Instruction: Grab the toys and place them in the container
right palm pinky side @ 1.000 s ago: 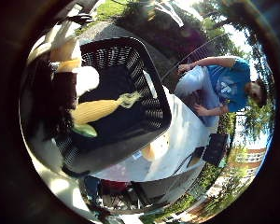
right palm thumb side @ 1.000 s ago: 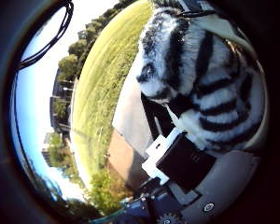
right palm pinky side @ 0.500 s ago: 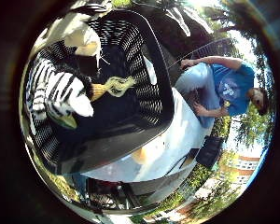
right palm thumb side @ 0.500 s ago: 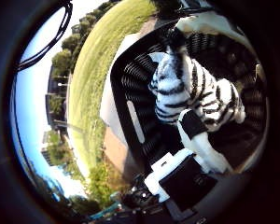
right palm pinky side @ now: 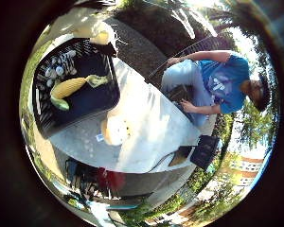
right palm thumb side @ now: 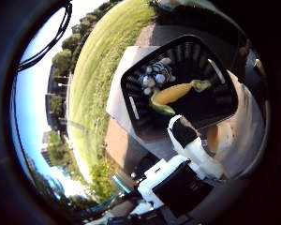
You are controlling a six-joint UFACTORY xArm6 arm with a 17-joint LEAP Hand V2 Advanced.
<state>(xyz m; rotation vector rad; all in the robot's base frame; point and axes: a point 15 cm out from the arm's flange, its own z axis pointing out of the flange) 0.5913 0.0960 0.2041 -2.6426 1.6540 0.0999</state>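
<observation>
Thumb-side palm view, corn toy (right palm thumb side: 174, 93) lying lengthwise in black basket (right palm thumb side: 131, 101)

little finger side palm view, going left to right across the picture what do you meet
black basket with the zebra toy and corn toy inside → pale round toy on the white table → seated person in a blue shirt
</observation>
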